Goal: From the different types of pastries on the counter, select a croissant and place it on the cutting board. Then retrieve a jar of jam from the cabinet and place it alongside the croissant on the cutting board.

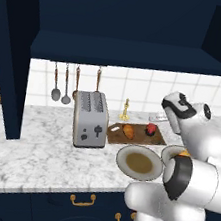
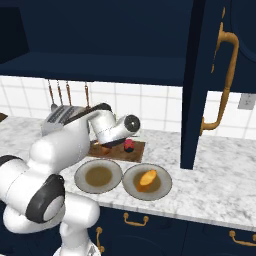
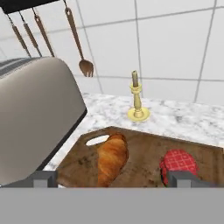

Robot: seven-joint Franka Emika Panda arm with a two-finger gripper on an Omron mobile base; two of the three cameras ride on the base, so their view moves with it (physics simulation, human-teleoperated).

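Marble counter (image 1: 34, 156) runs under a white tiled wall and a dark navy cabinet (image 1: 126, 54), with navy drawers and gold handles below its front edge. The cutting board (image 1: 137, 137) lies flat on the counter just right of the toaster (image 1: 90, 118), its handle end with the pale hole toward the toaster. The croissant (image 3: 112, 158) rests on the board near that handle end; the jam jar (image 3: 179, 165) stands upright on the same board, toward its far end from the toaster and apart from the croissant. A brass candlestick (image 3: 138, 99) stands on the counter just behind the board, against the tiles. Spoons and a wooden fork (image 3: 81, 43) hang from the wall above the toaster. In front of the board sit two round plates side by side: the one nearer the toaster (image 2: 98, 176) holds only a brown patch, the other (image 2: 161, 191) carries a rounder orange-yellow pastry (image 2: 147, 180).

The white arm reaches forward over the plates, its wrist bent so the hand hovers above the front edge of the board. From the hand camera the gripper (image 3: 113, 179) shows two grey finger tips (image 3: 183, 178) set wide apart, holding nothing, one low beside the toaster's corner and the other just in front of the jar.
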